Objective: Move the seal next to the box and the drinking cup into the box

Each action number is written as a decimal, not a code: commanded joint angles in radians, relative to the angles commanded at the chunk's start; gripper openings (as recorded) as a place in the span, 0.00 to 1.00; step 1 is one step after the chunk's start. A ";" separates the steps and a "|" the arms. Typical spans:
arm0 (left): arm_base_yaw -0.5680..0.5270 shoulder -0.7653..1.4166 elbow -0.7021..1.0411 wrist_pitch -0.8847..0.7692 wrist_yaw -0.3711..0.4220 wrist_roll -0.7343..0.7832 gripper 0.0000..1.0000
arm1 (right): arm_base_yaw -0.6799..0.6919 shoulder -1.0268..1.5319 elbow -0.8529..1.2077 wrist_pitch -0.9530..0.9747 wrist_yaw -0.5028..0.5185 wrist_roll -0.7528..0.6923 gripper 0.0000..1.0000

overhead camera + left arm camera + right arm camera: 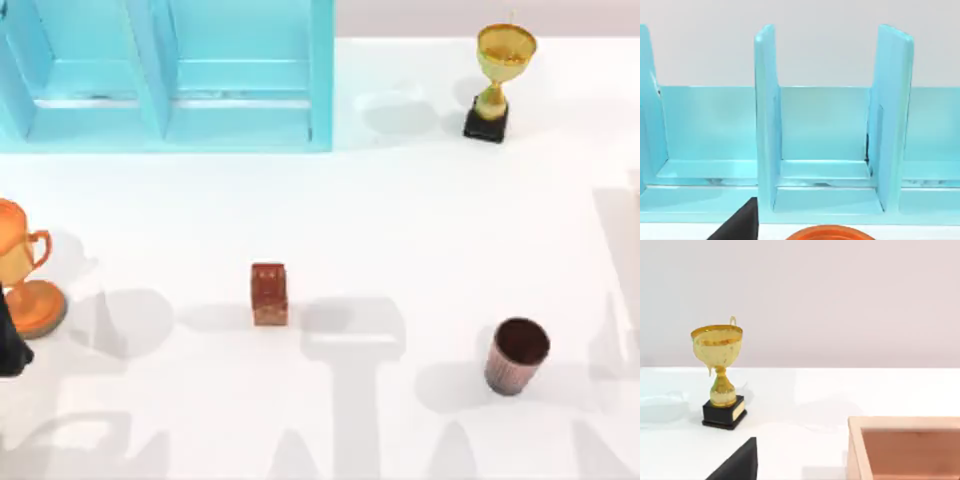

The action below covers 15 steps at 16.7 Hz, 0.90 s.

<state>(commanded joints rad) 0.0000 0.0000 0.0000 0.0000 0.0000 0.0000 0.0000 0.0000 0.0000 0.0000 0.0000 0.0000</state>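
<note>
The seal [269, 294], a reddish-brown mottled block, stands upright near the table's middle. The drinking cup [517, 356], a dark brown ribbed tumbler, stands upright at the front right. In the right wrist view the box [855, 450] is an open wooden box with a pale rim, and nothing is seen inside it. My left gripper [10, 345] is parked at the table's left edge beside an orange trophy, far from the seal. My right gripper [740, 465] shows as a dark piece at the edge of the right wrist view, facing the box.
A light-blue shelf unit [240, 130] with upright dividers [767, 120] fills the back left. A gold trophy [497, 80] on a black base stands at the back right. An orange two-handled trophy [22, 270] stands at the left edge.
</note>
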 joint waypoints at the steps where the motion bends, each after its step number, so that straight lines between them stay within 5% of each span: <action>1: 0.000 0.000 0.000 0.000 0.000 0.000 1.00 | 0.000 0.000 0.000 0.000 0.000 0.000 1.00; 7: 0.000 0.000 0.000 0.000 0.000 0.000 1.00 | 0.052 0.145 0.142 -0.086 0.003 0.051 1.00; 15: 0.000 0.000 0.000 0.000 0.000 0.000 1.00 | 0.276 0.780 0.768 -0.456 0.018 0.272 1.00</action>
<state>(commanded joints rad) 0.0000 0.0000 0.0000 0.0000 0.0000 0.0000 0.2759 0.7801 0.7677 -0.4564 0.0176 0.2721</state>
